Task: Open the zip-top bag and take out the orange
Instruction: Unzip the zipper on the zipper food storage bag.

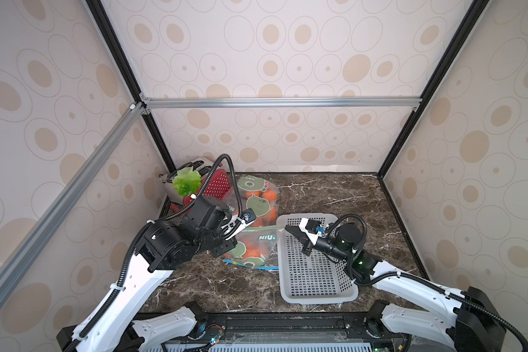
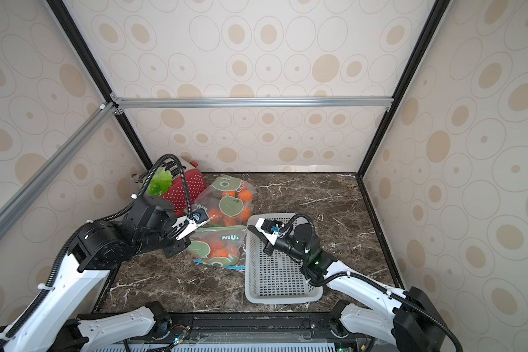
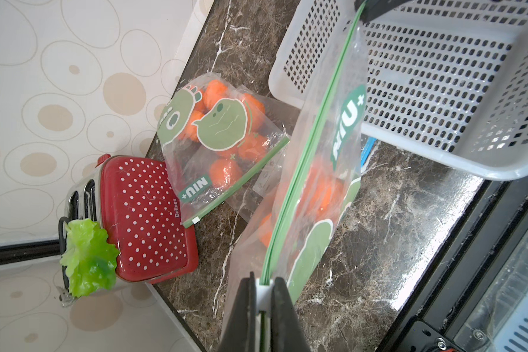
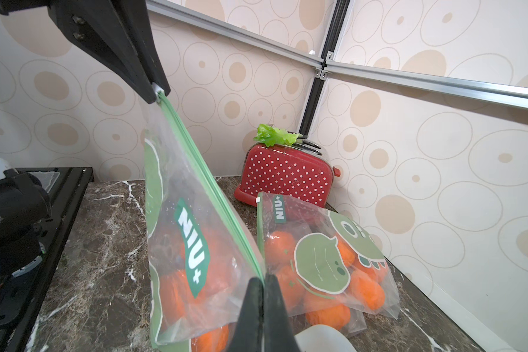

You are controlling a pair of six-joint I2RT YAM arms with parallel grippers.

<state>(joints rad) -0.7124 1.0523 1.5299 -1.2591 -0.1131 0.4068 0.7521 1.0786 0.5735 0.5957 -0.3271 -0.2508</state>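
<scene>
Firmly, left claw and right claw clamp opposite ends of the zip-top bag.

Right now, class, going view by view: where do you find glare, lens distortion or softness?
In both top views frame posts splay outward, wide-angle distortion; left wrist view: light glares off the marble top and the zip-top bag; right wrist view: the right gripper, near the lens, shows dark.

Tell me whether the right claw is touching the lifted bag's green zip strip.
Touching. The right wrist view shows the right claw shut on the green zip strip, no gap between them.
</scene>
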